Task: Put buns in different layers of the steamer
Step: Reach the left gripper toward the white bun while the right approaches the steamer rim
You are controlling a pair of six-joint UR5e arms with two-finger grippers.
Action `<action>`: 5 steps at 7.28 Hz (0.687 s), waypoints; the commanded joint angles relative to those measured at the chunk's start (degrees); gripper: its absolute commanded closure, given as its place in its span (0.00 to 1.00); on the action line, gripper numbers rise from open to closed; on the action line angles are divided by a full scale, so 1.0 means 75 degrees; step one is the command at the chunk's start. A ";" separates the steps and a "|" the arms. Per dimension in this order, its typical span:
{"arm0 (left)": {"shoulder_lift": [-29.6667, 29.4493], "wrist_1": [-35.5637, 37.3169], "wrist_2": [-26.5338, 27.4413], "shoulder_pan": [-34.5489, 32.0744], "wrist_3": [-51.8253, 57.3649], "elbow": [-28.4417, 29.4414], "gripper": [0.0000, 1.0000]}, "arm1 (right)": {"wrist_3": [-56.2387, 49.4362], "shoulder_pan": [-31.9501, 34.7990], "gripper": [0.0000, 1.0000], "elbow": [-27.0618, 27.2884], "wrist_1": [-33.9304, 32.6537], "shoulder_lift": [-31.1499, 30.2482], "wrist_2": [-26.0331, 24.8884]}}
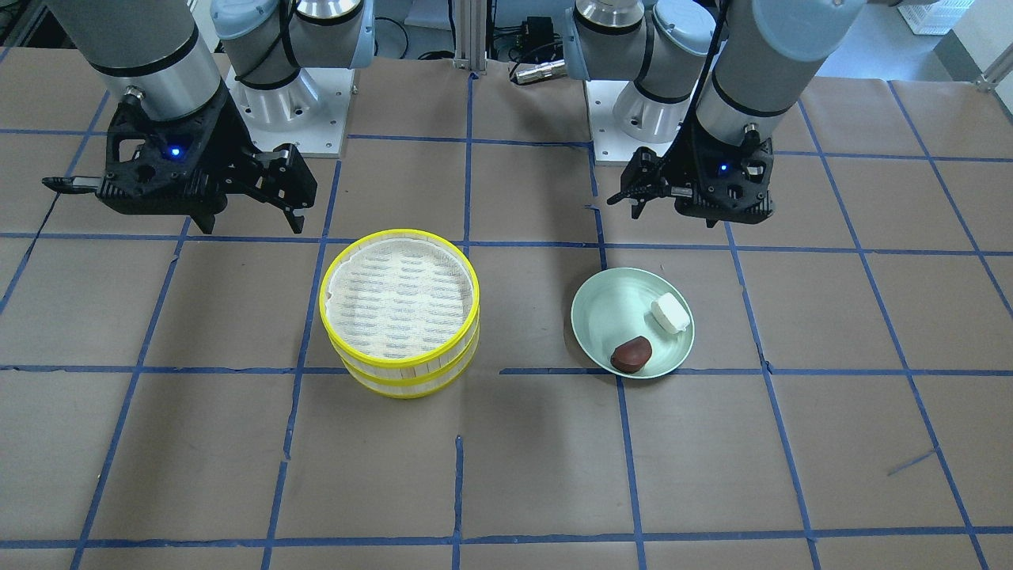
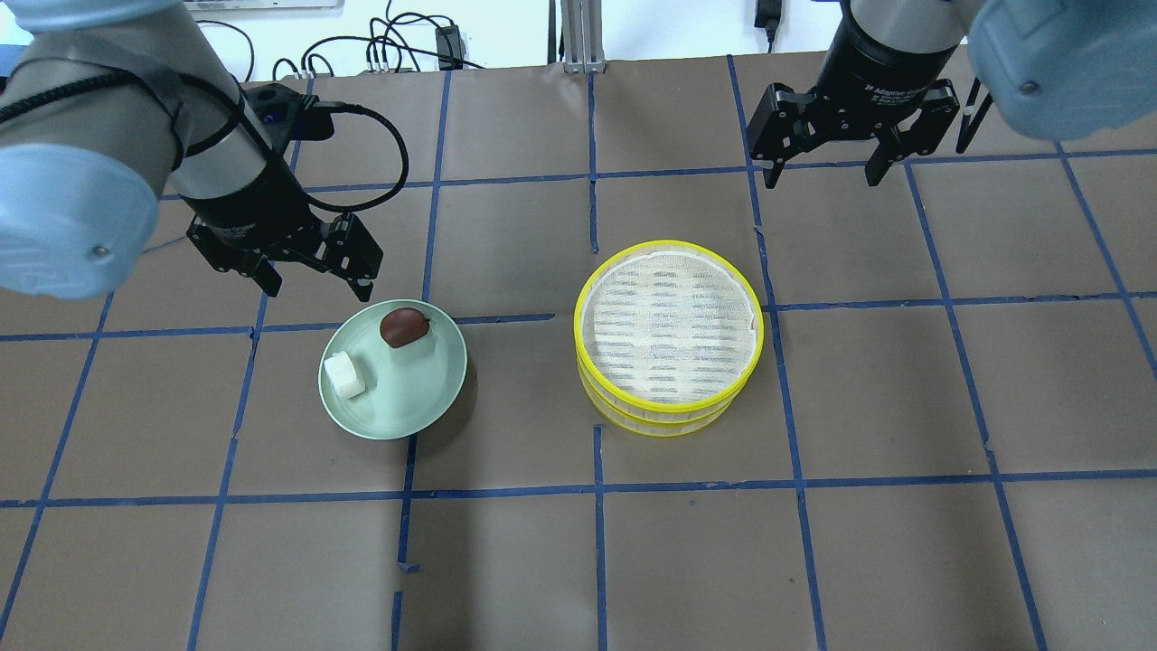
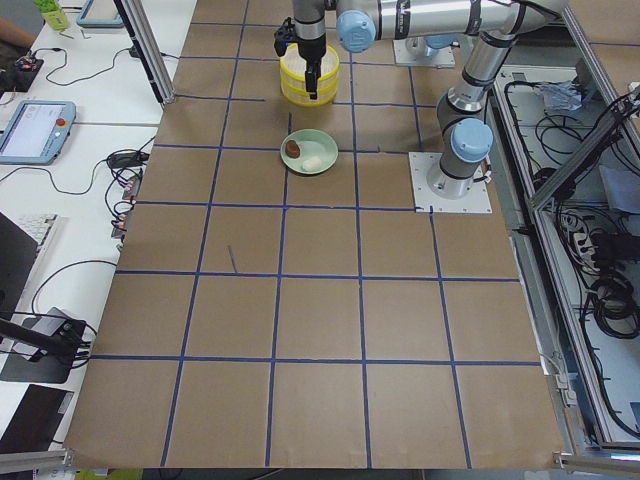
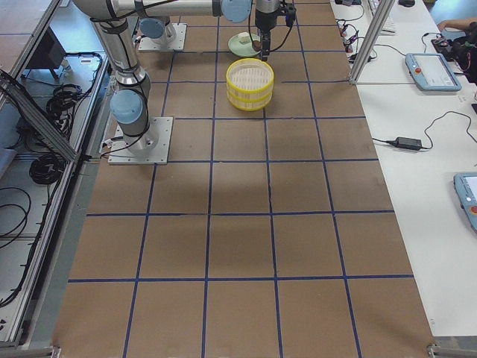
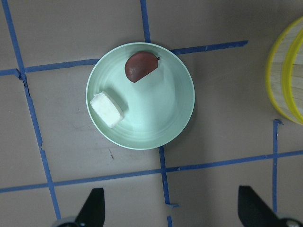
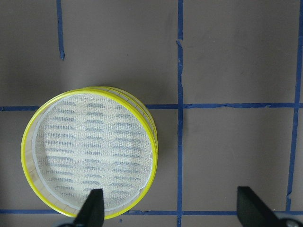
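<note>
Two round steamer layers (image 2: pixel 667 406) stand stacked right of centre on the brown paper tabletop (image 2: pixel 904 561): yellow rims, slatted sides, white mesh liner. Left of centre, a glossy green plate (image 2: pixel 407 398) carries an oblong white bun (image 2: pixel 344 374) and a rounded reddish-brown bun (image 2: pixel 402 326), apart. Left pincer (image 2: pixel 316 289) is wide, high above the table. Right pincer (image 2: pixel 821 172) is wide, upper right.

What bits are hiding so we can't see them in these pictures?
- Inside the lower tier: covered by the upper tier in every view.
- Both tiers in the left wrist view: cut off by the right edge.
- White bun and brown bun in the exterior left view: too small for detail.
</note>
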 commanded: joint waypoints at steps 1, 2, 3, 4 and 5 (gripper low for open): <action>-0.0083 0.1273 0.0537 0.0036 0.0118 -0.1099 0.00 | -0.0040 -0.0015 0.00 0.0009 0.0064 0.0008 -0.0013; -0.0280 0.1545 0.0537 0.0175 0.0165 -0.1276 0.00 | -0.0017 0.0031 0.00 0.0021 0.0076 -0.0015 -0.0001; -0.0654 0.1768 0.0549 0.0339 0.0432 -0.1348 0.00 | 0.0018 0.0066 0.00 0.0218 -0.0039 -0.0027 0.0022; -0.0878 0.1886 0.0560 0.0550 0.0748 -0.1371 0.00 | -0.0051 0.0043 0.00 0.0290 -0.0041 -0.0004 0.0023; -0.1089 0.2154 0.0549 0.0679 0.0751 -0.1383 0.00 | -0.0006 0.0066 0.00 0.0313 -0.0041 -0.0027 -0.0012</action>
